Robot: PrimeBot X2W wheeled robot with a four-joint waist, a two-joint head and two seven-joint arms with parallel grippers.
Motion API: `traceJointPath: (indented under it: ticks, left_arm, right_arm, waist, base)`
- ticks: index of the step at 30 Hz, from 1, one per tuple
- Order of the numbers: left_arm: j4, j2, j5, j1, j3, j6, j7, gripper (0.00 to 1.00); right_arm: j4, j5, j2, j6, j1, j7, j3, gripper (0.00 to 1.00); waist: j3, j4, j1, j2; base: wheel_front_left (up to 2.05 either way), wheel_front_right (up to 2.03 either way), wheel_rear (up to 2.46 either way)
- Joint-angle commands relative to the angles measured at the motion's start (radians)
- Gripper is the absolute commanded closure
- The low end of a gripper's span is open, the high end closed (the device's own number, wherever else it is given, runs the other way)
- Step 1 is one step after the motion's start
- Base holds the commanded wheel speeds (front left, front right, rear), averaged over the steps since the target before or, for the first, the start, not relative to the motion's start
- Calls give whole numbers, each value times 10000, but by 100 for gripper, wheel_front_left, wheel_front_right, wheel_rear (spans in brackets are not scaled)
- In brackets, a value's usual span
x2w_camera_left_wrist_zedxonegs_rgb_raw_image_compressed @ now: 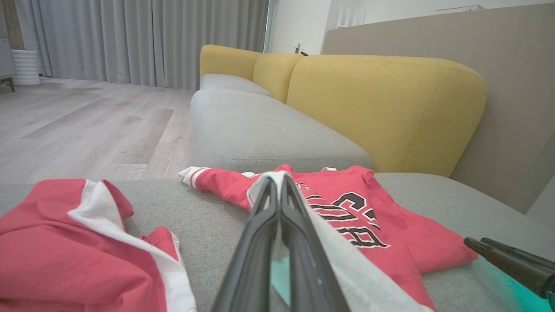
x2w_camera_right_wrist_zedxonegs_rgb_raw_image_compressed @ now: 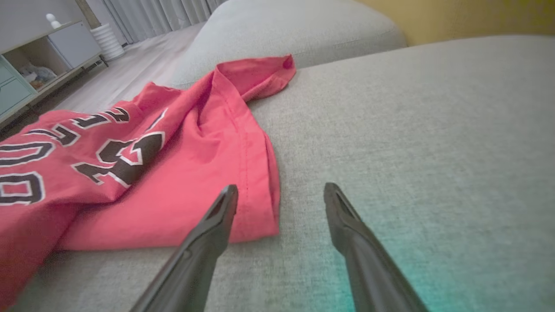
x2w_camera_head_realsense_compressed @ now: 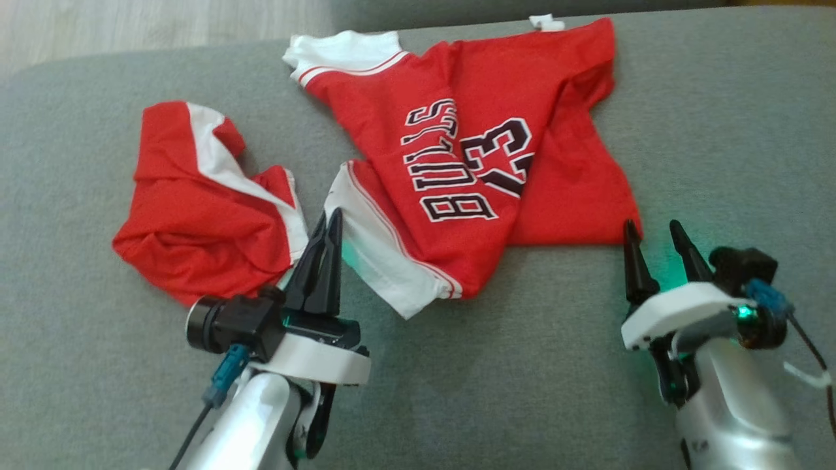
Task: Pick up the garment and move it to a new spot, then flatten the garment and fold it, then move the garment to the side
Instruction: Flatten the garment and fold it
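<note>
At lower left, the left gripper (x2w_camera_head_realsense_compressed: pixel 331 215) pinches the white sleeve edge of the jersey (x2w_camera_head_realsense_compressed: pixel 470 163) beside the shorts (x2w_camera_head_realsense_compressed: pixel 196 215); the right gripper (x2w_camera_head_realsense_compressed: pixel 652 225) gapes at the hem corner, with bare cushion (x2w_camera_head_realsense_compressed: pixel 718 130) to its right.

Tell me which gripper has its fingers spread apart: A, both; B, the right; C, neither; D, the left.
B: the right gripper stands open beside a corner of the jersey, while the left gripper is pinched shut at its white sleeve.
</note>
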Motion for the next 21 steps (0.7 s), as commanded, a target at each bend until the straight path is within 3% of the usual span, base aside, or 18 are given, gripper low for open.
traceJointPath:
  ticks: [1,11,12,13,14,15,21]
  left_arm:
    - [-383,-20,114,-275,403,-45,-119,100]
    - [-412,-264,459,-145,727,-379,-121,100]
    - [-405,-277,485,-138,772,-397,-121,100]
    - [-394,-290,515,-126,816,-405,-121,100]
    - [-379,-302,542,-112,860,-410,-121,100]
    - [-359,-310,568,-96,912,-410,-121,100]
    - [-141,-307,602,18,1246,-437,-121,100]
  right_arm:
    - [75,63,-43,-7,-382,10,202,0]
    - [2393,-141,-43,-7,-1440,-15,448,0]
    - [2537,-99,-43,-7,-1487,-31,534,7]
    - [2672,-98,-43,-7,-1527,-43,627,60]
    - [2778,-124,-43,-7,-1564,-77,713,86]
    - [2858,-142,-43,-7,-1593,-127,789,100]
    - [2850,67,-43,-7,-1683,-508,990,100]
  waist:
    - [94,120,-1,0]
    - [179,276,-1,0]
    - [168,269,-1,0]
    - [149,256,-1,0]
    - [131,238,-1,0]
    - [105,213,-1,0]
    - [-201,-50,-1,0]
  base:
    - [0,0,0]
    - [0,0,0]
    - [0,0,0]
    - [0,0,0]
    - [0,0,0]
    - [0,0,0]
    - [0,0,0]
